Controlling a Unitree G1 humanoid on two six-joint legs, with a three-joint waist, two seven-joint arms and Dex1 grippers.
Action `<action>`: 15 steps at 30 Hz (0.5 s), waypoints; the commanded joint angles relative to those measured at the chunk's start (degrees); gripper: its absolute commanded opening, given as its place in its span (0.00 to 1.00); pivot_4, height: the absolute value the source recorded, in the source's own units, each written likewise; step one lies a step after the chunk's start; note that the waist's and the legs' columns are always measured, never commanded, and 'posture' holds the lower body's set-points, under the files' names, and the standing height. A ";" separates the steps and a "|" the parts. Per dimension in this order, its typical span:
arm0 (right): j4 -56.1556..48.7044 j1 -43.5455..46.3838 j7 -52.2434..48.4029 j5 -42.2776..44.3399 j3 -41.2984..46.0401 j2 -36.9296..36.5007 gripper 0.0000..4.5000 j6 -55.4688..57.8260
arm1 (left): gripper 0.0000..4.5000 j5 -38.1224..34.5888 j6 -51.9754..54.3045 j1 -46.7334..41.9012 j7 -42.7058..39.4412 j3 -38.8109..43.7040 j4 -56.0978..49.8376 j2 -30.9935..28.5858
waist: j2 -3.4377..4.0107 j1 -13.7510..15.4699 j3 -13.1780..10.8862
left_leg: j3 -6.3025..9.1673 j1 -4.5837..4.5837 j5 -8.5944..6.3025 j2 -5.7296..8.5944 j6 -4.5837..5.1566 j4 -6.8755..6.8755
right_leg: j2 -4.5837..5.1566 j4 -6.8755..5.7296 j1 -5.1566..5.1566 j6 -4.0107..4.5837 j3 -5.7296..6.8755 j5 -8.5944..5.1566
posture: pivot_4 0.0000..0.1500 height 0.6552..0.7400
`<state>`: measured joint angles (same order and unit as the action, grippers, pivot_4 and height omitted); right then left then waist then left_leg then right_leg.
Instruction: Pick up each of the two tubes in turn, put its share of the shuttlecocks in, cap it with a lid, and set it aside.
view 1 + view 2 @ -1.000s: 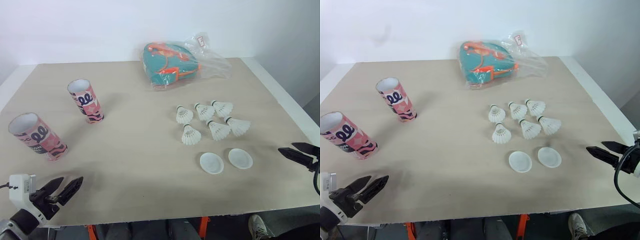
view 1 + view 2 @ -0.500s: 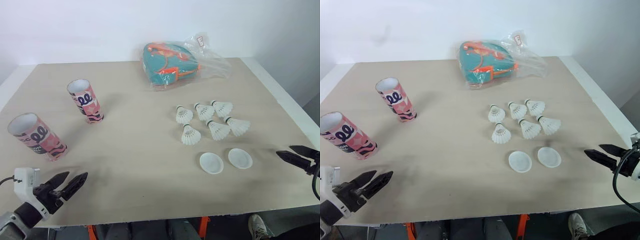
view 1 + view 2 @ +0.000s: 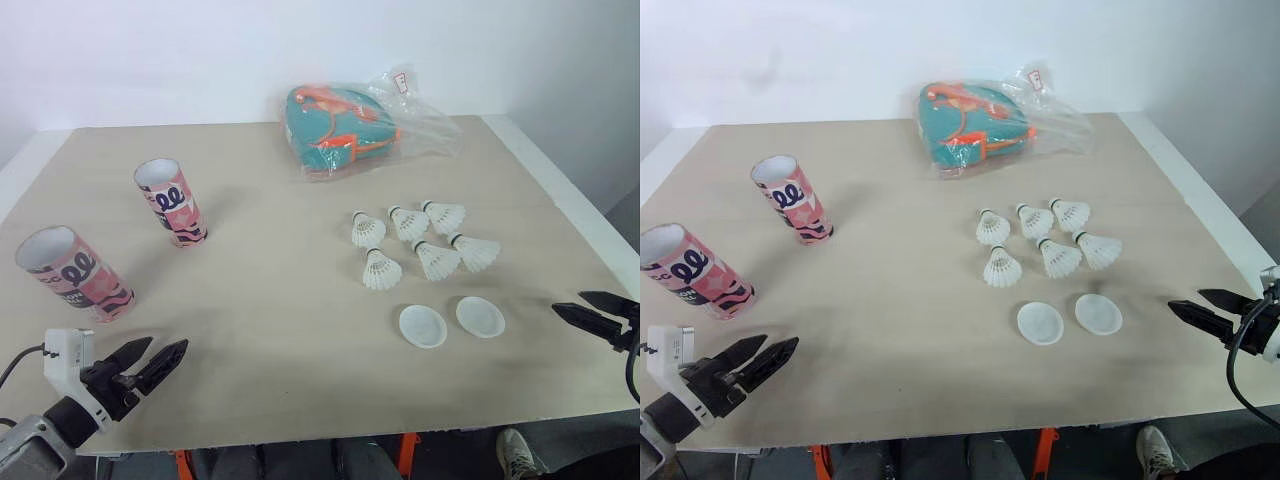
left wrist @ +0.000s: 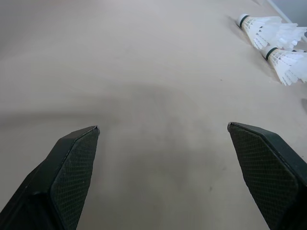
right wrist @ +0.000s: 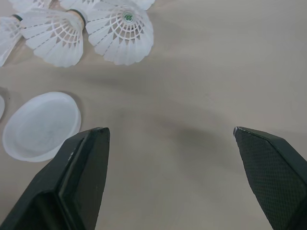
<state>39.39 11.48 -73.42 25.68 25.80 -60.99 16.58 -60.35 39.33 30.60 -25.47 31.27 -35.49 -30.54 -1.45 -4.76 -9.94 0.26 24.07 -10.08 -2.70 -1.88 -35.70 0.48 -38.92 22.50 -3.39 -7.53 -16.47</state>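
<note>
Standing uncapped, near tube [image 3: 72,273] and far tube [image 3: 171,202] sit apart from shuttlecocks [image 3: 437,260] and lids [image 3: 423,326]; left gripper [image 3: 168,343] and right gripper [image 3: 568,302] gape.

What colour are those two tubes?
The tubes are pink with black-and-white squiggles, clearest in the left eye view.

tubes [image 3: 172,203]: pink, black-and-white wavy print, white rim | shuttlecocks [image 3: 380,270]: white feathers, dark band at cork | lids [image 3: 423,326]: translucent white | bag [image 3: 335,130]: teal, orange trim, clear wrap | table [image 3: 280,320]: beige | my fingers [image 4: 72,167]: black, cross-hatched
</note>
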 commanded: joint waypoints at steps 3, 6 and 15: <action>-12.04 -0.30 -0.31 3.02 2.46 -0.71 0.98 1.29 | 1.00 -1.70 0.28 -0.09 -0.50 -0.43 -1.84 -0.60 | 0.01 0.10 0.01 | 0.00 0.00 0.00 -0.01 0.00 0.00 | -0.02 0.00 0.00 0.00 0.00 0.00 | 1.00 0.99; -21.62 1.73 0.42 4.87 1.16 -0.69 0.98 3.47 | 1.00 -3.75 0.37 -0.39 -0.44 -0.98 -1.67 0.13 | 0.06 0.14 0.02 | 0.03 0.01 0.00 -0.01 0.00 0.00 | -0.02 -0.01 0.00 -0.01 0.00 0.00 | 1.00 0.99; -48.97 11.38 3.56 15.05 -13.55 9.65 0.98 15.26 | 1.00 -14.29 -0.04 1.28 -1.24 1.03 -1.20 2.37 | -0.20 0.23 -0.11 | 0.10 0.03 -0.01 -0.13 -0.01 0.06 | -0.12 -0.01 0.05 0.01 0.07 0.02 | 1.00 0.99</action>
<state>-4.07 21.43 -70.71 38.01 15.36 -53.06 29.83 -73.31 40.93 31.15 -26.92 30.52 -35.35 -29.09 -1.65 -4.53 -10.05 0.40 24.18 -10.10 -2.84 -1.91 -35.63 0.34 -38.94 22.59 -3.39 -7.44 -16.48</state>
